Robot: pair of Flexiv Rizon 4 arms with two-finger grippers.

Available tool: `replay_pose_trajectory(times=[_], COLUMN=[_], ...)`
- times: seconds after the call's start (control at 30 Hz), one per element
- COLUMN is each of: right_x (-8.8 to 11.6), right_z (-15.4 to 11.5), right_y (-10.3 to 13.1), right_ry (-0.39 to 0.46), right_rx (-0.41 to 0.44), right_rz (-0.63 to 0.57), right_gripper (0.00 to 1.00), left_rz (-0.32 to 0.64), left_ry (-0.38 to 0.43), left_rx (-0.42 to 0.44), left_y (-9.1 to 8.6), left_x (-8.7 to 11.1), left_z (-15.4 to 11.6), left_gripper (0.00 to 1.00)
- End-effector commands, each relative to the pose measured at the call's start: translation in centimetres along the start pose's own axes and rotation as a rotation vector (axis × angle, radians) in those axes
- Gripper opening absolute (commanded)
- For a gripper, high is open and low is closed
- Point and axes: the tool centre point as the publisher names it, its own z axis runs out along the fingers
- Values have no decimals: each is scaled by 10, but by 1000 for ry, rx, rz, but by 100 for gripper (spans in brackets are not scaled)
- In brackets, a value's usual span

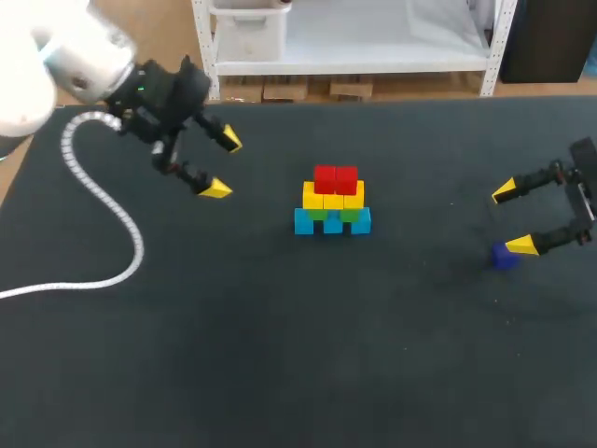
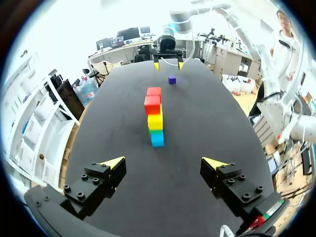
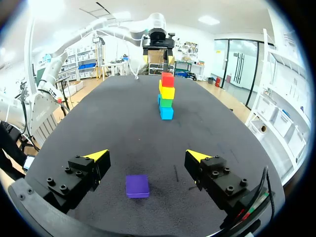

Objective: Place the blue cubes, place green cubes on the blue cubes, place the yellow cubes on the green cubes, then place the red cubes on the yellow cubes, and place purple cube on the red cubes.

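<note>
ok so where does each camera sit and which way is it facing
head: above and behind, looking down at the table; left gripper and right gripper flank the stack
left wrist: left arm, facing the stack past its open fingers
right wrist: right arm, facing the stack, purple cube under its open fingers
shared: all show the stack

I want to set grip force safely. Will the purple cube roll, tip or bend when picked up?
The purple cube has flat faces and lies flat on the table, so it probably will not roll. It looks solid with crisp edges, so likely stiff. Being small, it is probably light.
</note>
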Motion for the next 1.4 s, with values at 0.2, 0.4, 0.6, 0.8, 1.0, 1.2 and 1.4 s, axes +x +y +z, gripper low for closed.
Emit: replay_pose_trajectory(times=[0.2,0.4,0.6,0.8,1.0,1.2,1.4], right_x=[0,0,1,11,13,21,33], right_z=[0,0,0,-7,-16,-15,-5], right_y=[0,0,2,14,22,24,24], right_ry=[-1,-1,14,174,199,221,233], right_rx=[0,0,-1,-27,-67,-75,-38], right_rz=[-1,-1,-22,-73,-107,-110,-99], right_gripper=[100,100,100,100,100,100,100], left_rz=[25,9,9,9,9,9,9], left_ry=[-4,0,0,0,0,0,0], left_rx=[-69,-55,-55,-55,-55,-55,-55], left_y=[-23,-20,-20,-20,-20,-20,-20], left_x=[28,43,43,43,43,43,43], left_z=[-35,-45,-45,-45,-45,-45,-45], left_gripper=[100,100,100,100,100,100,100])
